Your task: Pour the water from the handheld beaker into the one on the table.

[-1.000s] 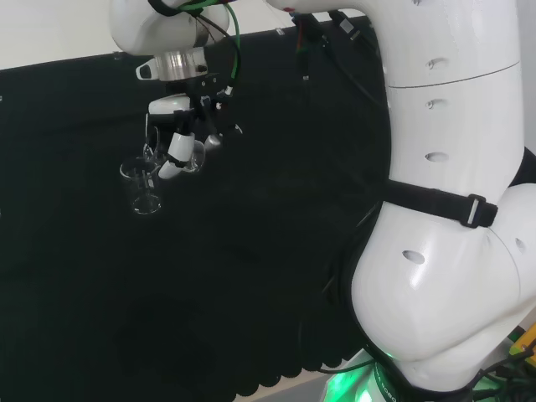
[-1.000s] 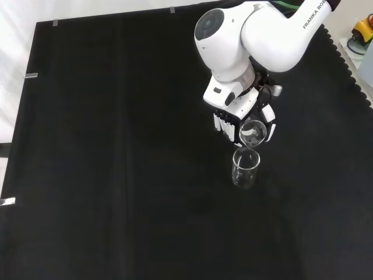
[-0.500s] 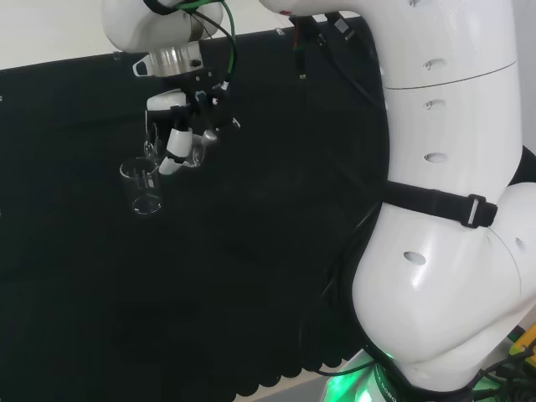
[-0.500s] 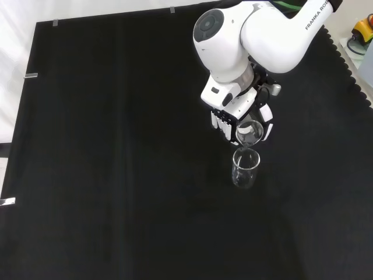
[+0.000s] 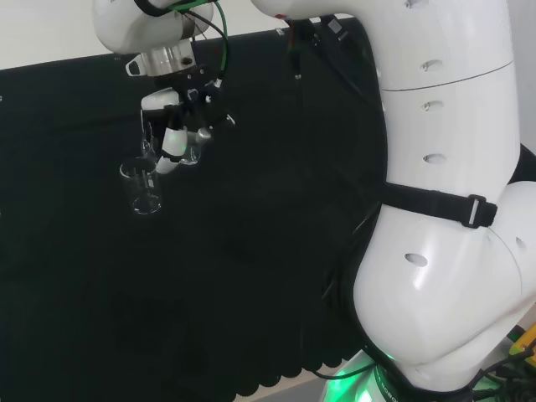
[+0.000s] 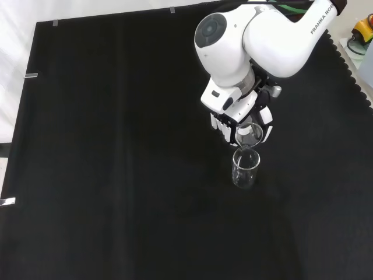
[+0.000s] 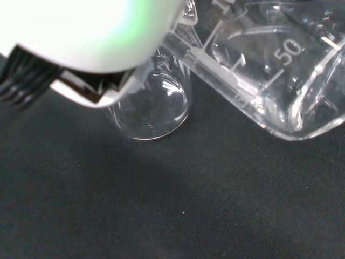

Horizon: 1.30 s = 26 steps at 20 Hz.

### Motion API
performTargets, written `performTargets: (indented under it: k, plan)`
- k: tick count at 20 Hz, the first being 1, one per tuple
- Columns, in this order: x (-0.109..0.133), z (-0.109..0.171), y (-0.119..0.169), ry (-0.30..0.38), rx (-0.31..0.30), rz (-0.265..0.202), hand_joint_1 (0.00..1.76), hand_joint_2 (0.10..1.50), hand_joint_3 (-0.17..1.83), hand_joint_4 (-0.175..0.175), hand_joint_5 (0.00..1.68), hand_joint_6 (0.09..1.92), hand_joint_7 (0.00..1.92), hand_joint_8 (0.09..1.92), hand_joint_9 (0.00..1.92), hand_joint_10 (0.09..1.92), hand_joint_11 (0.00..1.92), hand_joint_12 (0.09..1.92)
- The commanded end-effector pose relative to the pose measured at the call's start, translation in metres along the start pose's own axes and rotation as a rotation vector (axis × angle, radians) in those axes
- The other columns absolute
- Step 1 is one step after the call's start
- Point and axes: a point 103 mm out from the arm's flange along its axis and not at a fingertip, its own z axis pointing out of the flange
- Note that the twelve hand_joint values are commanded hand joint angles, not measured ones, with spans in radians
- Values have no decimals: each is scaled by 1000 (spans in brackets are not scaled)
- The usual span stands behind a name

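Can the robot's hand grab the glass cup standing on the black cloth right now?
Probably not yet. The hand already has its fingers curled around a tilted beaker, held just above the standing beaker. Nothing else blocks the way, but it would need to put that one down first.

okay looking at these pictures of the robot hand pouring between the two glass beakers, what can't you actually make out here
- Water level in the clear glass beaker standing on the black cloth: clear on clear; front and head views are too distant.
- Any stream from the tilted clear glass beaker in the hand: too fine to see.
- The black and white hand: in the front view, the white arm link covers its upper part.
- Held beaker in the wrist view: cut off by the picture's edge.
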Motion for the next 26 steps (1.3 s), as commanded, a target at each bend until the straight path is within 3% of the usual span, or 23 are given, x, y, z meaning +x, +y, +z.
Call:
performTargets:
  k: [1, 26]
  plan:
    - [4, 5, 1, -37, 27, 2, 1452, 414, 944, -175, 1364, 606, 1557, 331, 1466, 482, 1121, 797]
    - [9, -10, -1, -124, 77, 30, 1453, 411, 949, -175, 1361, 608, 1555, 338, 1469, 488, 1133, 785]
